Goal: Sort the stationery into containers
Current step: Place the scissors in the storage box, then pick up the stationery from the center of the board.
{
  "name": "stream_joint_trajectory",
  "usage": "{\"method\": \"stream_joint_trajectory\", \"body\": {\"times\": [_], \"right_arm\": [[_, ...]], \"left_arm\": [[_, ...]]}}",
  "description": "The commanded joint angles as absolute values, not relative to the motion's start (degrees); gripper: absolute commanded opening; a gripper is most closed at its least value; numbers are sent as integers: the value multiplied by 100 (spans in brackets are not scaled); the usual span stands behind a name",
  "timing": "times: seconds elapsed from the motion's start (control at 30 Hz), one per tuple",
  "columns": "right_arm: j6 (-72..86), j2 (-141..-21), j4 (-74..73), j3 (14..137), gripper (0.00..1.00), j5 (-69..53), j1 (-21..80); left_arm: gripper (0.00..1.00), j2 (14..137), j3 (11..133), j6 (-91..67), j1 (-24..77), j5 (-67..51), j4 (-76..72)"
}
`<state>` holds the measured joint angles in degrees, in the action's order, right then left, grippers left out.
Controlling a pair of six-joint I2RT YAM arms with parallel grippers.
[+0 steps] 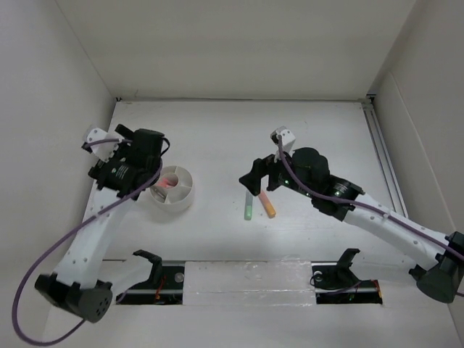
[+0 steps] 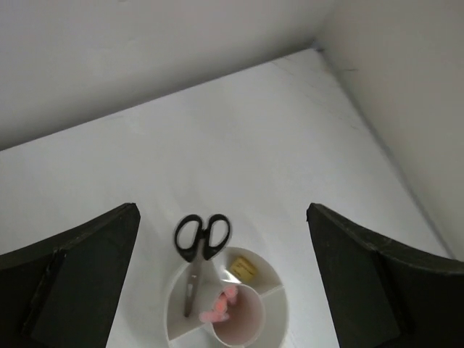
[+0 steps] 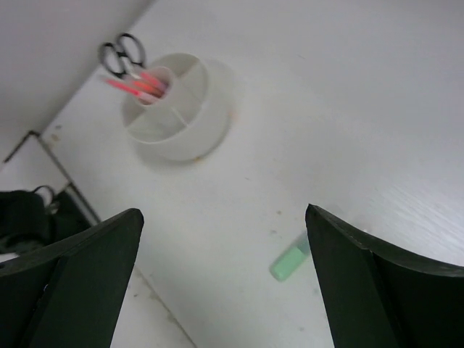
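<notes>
Left fingers apart, empty, above tub holding scissors, pens, eraser. Right fingers apart, empty. Green marker and orange marker lie on worktop.

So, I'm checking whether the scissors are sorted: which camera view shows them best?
Left wrist: the scissors have their blades in the tub and handles over its rim. Right wrist shows only small handles; in top external the left arm covers them.
</notes>
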<state>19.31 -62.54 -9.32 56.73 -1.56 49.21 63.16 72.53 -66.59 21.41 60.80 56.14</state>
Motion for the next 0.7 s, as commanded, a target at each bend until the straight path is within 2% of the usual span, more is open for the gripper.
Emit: {"method": "stream_joint_trajectory", "body": {"times": [0.0,0.17,0.3,0.47,0.67], "right_arm": [[2311,-6336,-1422,5880,100,1254,4896],[2416,-6390,-1486,5617,100,1424,4649],[2539,-6477,-1362,5362,100,1354,4509],[2856,-6881,-1819,5475,100,2125,4448],[2637,-7083,-1636,5450,100,1584,3737]], "left_arm": [[99,4840,6832,-4403,2162,5656,3533],[99,3701,6161,-3174,2162,4019,2321],[99,3779,6214,-3023,2162,3482,2618],[99,3832,5610,-2672,2162,2288,2312],[99,3350,5071,-2654,2162,2065,2083]]}}
